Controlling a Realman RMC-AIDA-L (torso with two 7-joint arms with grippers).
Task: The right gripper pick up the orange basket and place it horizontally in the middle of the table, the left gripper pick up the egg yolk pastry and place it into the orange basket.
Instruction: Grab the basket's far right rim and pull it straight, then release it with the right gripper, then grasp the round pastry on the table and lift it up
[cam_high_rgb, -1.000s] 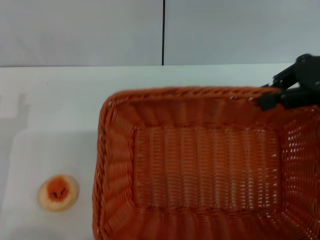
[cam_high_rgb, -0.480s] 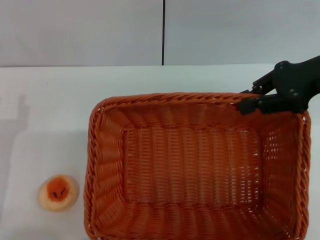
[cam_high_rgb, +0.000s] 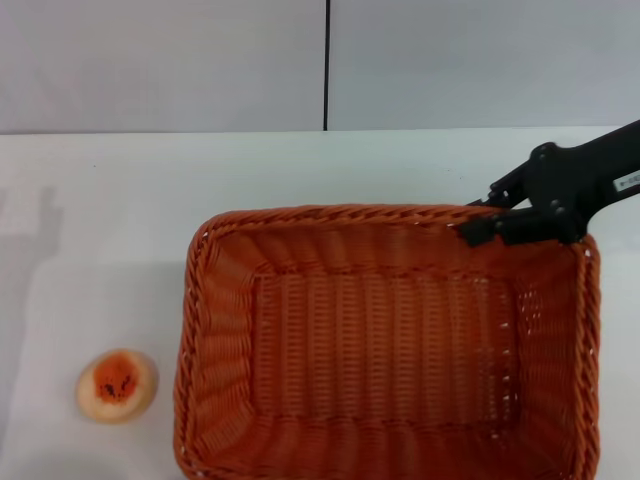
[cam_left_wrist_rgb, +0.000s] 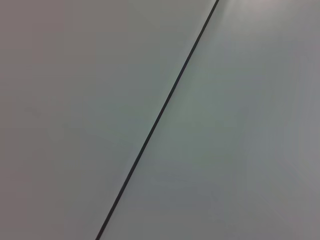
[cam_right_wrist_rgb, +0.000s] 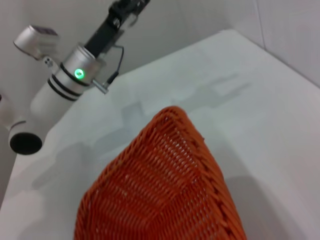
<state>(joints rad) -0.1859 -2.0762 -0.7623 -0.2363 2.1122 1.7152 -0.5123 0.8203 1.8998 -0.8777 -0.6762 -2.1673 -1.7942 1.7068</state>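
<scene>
Orange basket (cam_right_wrist_rgb: 165, 195) held above white table (cam_right_wrist_rgb: 260, 115)

Orange basket (cam_high_rgb: 385, 345) held over counter (cam_high_rgb: 110, 210), centre-right. Egg yolk pastry (cam_high_rgb: 116, 385) on counter at basket's 9 o'clock, apart. Right gripper (cam_high_rgb: 480, 222) at basket's 1 o'clock rim.

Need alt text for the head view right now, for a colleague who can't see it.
The right end effector grips the far rim of the orange basket, which is held over the middle and right of the white table. The egg yolk pastry lies apart, left of the basket.
</scene>
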